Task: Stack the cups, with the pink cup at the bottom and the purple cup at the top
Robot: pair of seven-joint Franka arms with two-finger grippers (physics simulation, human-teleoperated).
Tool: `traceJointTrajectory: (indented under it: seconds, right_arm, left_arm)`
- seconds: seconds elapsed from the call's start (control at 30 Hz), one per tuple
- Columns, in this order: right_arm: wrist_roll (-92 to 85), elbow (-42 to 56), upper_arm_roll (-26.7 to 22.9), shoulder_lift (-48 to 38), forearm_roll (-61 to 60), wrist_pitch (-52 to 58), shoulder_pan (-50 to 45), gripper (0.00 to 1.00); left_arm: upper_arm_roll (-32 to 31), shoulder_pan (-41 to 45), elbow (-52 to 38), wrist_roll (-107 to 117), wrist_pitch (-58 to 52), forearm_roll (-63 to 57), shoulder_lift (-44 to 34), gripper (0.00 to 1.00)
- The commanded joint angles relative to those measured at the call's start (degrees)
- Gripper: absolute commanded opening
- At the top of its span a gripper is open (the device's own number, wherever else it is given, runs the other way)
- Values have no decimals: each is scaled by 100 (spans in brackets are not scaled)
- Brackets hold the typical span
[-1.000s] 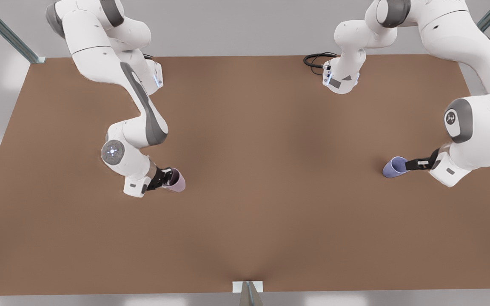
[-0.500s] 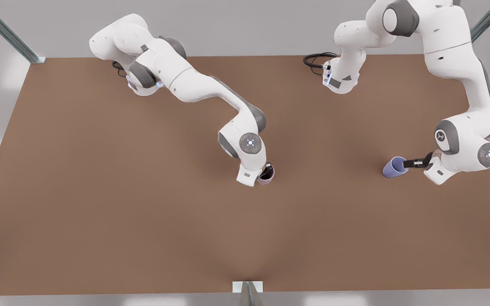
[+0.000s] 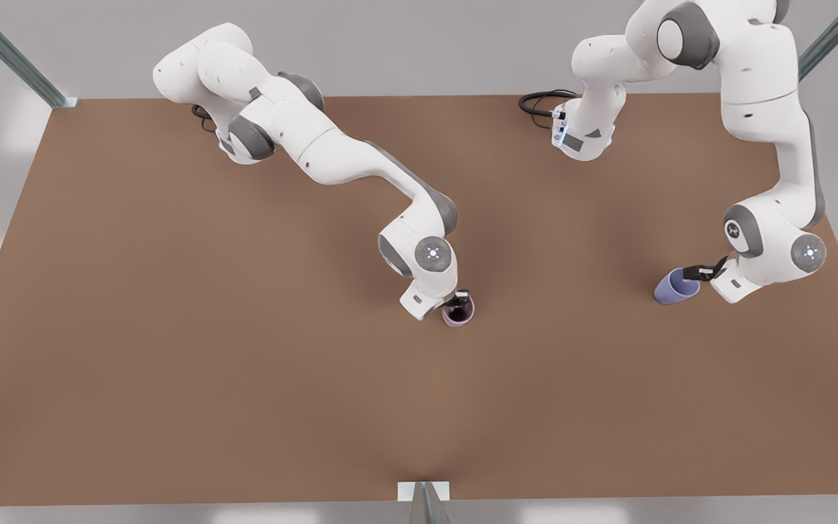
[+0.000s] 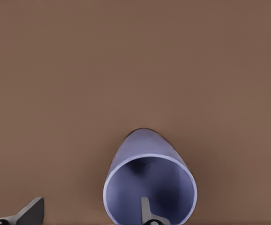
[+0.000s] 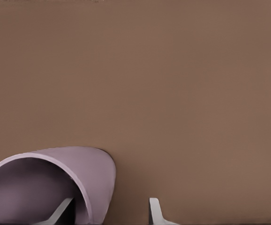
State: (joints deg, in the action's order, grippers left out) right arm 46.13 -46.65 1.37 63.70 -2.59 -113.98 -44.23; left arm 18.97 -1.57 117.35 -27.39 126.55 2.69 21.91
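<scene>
**Now centred: pink cup carried to mid-counter**

Within the last second the right claw (image 3: 458, 300) has swept the pink cup (image 3: 457, 314) from the front view's left to the middle of the brown counter (image 3: 172, 378), where the cup now sits upright, or nearly so. One finger (image 5: 60, 212) is inside the wall, one outside, with the wall loose between them. Over at the front view's right, the left claw (image 3: 697, 274) has barely moved and is open at the rim of the purple cup (image 3: 673, 287), standing upright on the surface. By the look of it the base is placed; next, the purple cup must come across and nest inside.
</scene>
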Motion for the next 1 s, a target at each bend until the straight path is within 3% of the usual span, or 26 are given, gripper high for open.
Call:
traceJointTrajectory:
  seconds: [0.0, 0.13, 0.2, 0.27, 0.37, 0.5, 0.53, 0.57, 0.63, 0.67, 0.7, 0.77, 0.97]
  right_arm:
    - [1583, -2, 4, -34, -31, -37, 2, 67]
    - [1583, -11, -32, -77, -31, 42, -7, 67]
    - [1574, -37, -40, -113, -31, 51, -7, 68]
    - [1574, -37, -49, -113, -31, 51, -33, 68]
    - [1557, -63, -49, -191, -31, 51, -25, 68]
    - [1258, -1030, -348, -1659, -673, 112, 37, 73]
    - [776, -1565, -506, -2264, -655, 139, 98, 82]
    - [11, -2742, -647, -3266, -620, 86, 528, 98]
    - [-1404, -4149, -656, -4691, -603, 130, 1794, 100]
    - [-2063, -4291, -656, -5043, -576, 357, 2488, 100]
    - [-3703, -4291, -664, -5297, -567, 1165, 3155, 100]
    - [-5060, -4212, -726, -5386, -463, 1764, 4097, 100]
    - [-5106, -3245, -902, -5237, -321, 2187, 4203, 100]
  left_arm:
    - [1, -2, -2, -917, 142, 161, 68, 100]
    - [1, -10, -10, -917, 142, 196, 165, 97]
    - [-8, -19, -10, -926, 124, 311, 217, 90]
    - [-8, -19, -19, -926, 124, 311, 235, 73]
    - [-16, -19, -28, -926, 133, 319, 261, 64]
    - [-34, -19, -54, -926, 133, 425, 305, 50]
    - [-43, -19, -54, -926, 133, 460, 323, 45]
    - [-43, -19, -54, -926, 133, 495, 332, 41]
    - [-52, -10, -63, -926, 133, 504, 340, 37]
    - [-52, -10, -63, -926, 133, 539, 340, 37]
    - [-60, -2, -63, -926, 133, 539, 340, 37]
    - [-78, 7, -72, -917, 124, 539, 332, 35]
    - [-139, 60, -133, -864, 115, 609, 340, 23]
